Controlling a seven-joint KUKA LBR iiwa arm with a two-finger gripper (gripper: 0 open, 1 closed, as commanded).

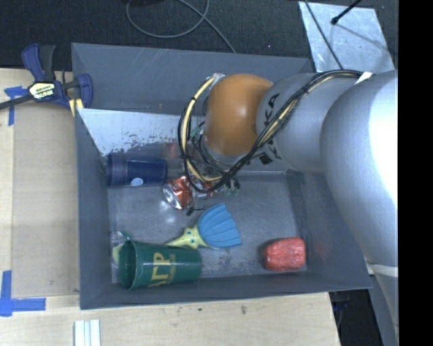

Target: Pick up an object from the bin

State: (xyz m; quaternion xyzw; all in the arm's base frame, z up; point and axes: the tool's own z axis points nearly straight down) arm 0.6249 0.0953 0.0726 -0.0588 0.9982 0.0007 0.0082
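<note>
Silver arm (325,128), grey metal bin (92,223) with scuffed floor, dark cabled ground (81,20) beyond

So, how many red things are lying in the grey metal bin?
2: a red lumpy block at the lower right of the bin, and a crumpled red-and-silver can near the middle, by the arm. The arm may hide more.
</note>
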